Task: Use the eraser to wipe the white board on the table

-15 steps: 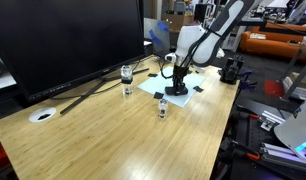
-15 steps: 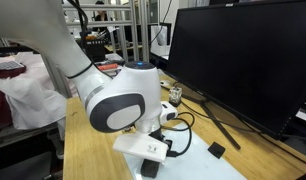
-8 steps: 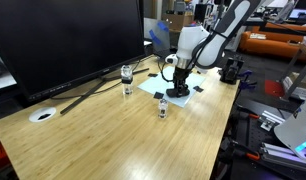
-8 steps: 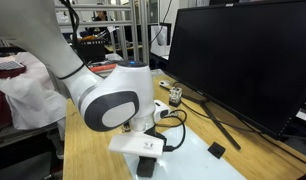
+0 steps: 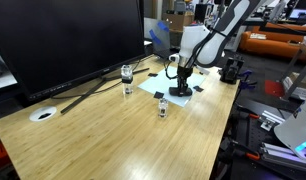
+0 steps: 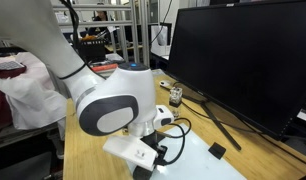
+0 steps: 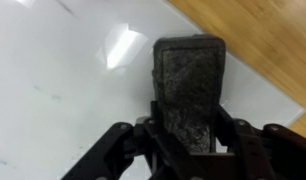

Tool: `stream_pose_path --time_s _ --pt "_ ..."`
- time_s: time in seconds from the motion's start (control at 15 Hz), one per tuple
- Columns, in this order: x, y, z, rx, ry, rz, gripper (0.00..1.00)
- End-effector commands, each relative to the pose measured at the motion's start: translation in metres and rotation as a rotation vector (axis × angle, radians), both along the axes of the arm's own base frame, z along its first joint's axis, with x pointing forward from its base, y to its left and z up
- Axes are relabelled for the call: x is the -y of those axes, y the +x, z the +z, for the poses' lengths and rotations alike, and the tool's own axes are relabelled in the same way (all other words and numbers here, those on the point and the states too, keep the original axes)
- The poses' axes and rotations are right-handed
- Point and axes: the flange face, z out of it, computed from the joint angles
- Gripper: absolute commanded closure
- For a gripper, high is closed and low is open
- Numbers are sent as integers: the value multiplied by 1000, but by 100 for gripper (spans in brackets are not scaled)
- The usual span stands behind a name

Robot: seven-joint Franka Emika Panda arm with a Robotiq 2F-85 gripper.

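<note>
In the wrist view my gripper (image 7: 185,130) is shut on the eraser (image 7: 188,80), a black oblong block with a grey felt face, held over the white board (image 7: 63,90). The board is a pale sheet with faint small marks; its edge runs diagonally at the right, with the wooden table (image 7: 263,30) beyond. In an exterior view the gripper (image 5: 179,87) is low over the board (image 5: 158,84) at the table's far end. In an exterior view the arm's body hides the gripper; the board (image 6: 198,160) shows beside it.
Two small glass jars (image 5: 126,75) (image 5: 163,108) stand near the board. A round white disc (image 5: 41,115) lies at the table's near left. A large dark monitor (image 5: 63,40) and its cables stand behind. Small flat black pieces (image 6: 216,150) lie on the board.
The arm has shifted slightly along the board with the eraser still held, moving down and left in the view behind the arm.
</note>
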Motion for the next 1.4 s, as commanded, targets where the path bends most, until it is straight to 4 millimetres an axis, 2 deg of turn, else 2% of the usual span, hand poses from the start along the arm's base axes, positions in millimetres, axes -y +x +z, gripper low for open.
stream_pose_path --time_s 0.0,0.33,0.6,0.73,1.13,1.33 --pt "42 -9 -35 -44 22 -187 73" --pt "89 -16 -34 -33 27 -407 73" --pt "124 -16 -37 -33 44 -507 73" --pt "135 -14 -37 -31 55 -539 73" --pt "149 -5 -36 -33 60 -601 73" --pt "122 6 -37 -82 58 -468 73"
